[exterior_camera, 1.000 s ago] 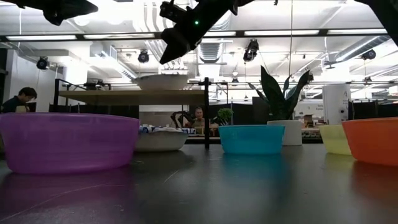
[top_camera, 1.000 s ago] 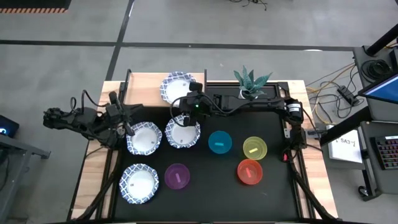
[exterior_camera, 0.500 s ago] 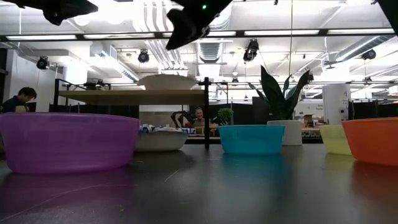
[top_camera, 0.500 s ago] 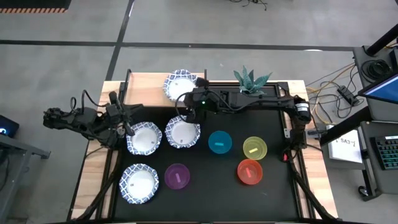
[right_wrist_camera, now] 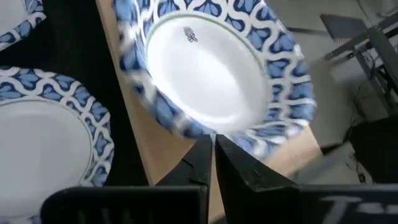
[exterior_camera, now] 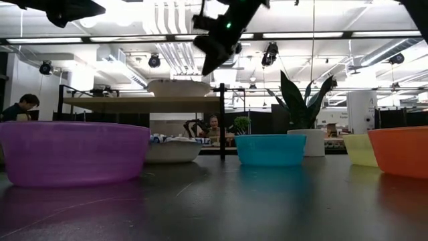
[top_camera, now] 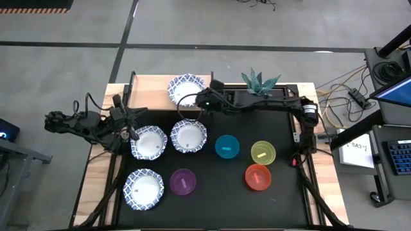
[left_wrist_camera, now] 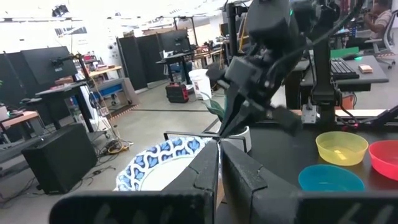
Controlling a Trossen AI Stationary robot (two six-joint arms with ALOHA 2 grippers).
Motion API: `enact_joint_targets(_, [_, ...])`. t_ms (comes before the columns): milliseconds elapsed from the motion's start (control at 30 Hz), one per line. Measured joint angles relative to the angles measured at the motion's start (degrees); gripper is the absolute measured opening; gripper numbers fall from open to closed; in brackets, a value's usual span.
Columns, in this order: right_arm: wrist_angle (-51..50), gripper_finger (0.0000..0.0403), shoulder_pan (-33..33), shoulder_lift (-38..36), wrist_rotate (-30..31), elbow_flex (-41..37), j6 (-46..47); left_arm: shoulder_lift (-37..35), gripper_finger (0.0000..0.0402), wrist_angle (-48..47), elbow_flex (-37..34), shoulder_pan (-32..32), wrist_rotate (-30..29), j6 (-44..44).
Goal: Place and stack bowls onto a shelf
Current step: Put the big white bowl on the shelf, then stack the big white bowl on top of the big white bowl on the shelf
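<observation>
Four patterned bowls (top_camera: pixel 186 88), four plain bowls (top_camera: pixel 227 146), one shelf (top_camera: pixel 149 91), one potted plant (top_camera: pixel 258 84)

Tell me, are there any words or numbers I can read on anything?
None can be read.
The patterned bowl on the shelf has a small dark mark in its white centre, too blurred to read.
The paper beside the table has print too small to read.
</observation>
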Motion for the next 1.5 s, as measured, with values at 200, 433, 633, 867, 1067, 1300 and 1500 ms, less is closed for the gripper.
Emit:
enact_joint_targets(200, [9.09, 0.0009, -0.47, 3.62, -0.06, 0.0, -3.83, 0.04, 0.0, 0.01, 0.0, -0.01, 0.0, 0.0])
enact_joint_targets(433, [22.35, 0.0009, -0.65, 6.5, -0.46, 0.0, -11.47, 0.09, 0.0, 0.0, 0.0, -0.01, 0.03, -0.32])
enact_joint_targets(633, [19.01, 0.0009, -0.53, 3.42, -0.49, 0.0, -9.4, 0.15, 0.0, -0.1, 0.0, 0.0, 0.02, -0.41])
enact_joint_targets(867, [6.73, 0.0009, 1.92, -3.33, -7.58, -1.09, -4.21, 0.15, 0.0, 0.02, 0.0, 0.0, 0.02, -1.3])
enact_joint_targets(1067, [8.43, 0.0009, 6.47, -10.32, -7.53, -12.04, -3.79, 1.93, 0.0, 2.27, 0.0, -0.01, 5.8, -3.9])
enact_joint_targets(1300, [16.38, 0.0009, 12.71, -21.75, -7.57, -29.44, -1.49, 9.46, 0.0, 8.89, 0.0, -0.02, 15.28, -11.09])
enact_joint_targets(1500, [21.41, 0.0009, 16.02, -31.7, -7.45, -41.37, 3.52, 17.43, 0.0, 0.37, 5.84, 0.07, 15.16, -25.93])
